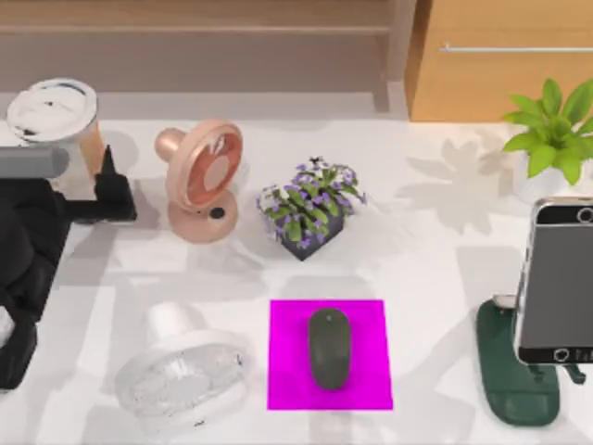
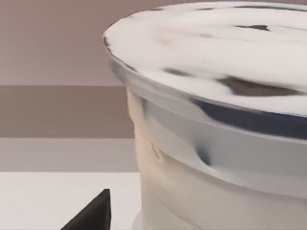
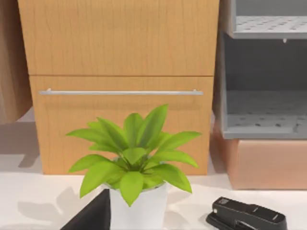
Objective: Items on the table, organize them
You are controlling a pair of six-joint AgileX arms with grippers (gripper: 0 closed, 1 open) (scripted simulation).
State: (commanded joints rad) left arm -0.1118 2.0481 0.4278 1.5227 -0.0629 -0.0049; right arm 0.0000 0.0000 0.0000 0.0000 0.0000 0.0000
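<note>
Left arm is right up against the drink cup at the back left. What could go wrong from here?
1. The tall orange-beige cup with white lid stands near the white table's left edge, with the left gripper beside it; a sideways nudge may tip it.
2. The pink desk fan stands close by, so a swing rightward could strike it.
3. The black-screened, silver-edged smartphone leans on a dark green stand and might topple if jolted.

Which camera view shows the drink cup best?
The top view: the drink cup stands whole at the table's left back, beside the left gripper. The left wrist view shows its lid and upper wall close up.
</note>
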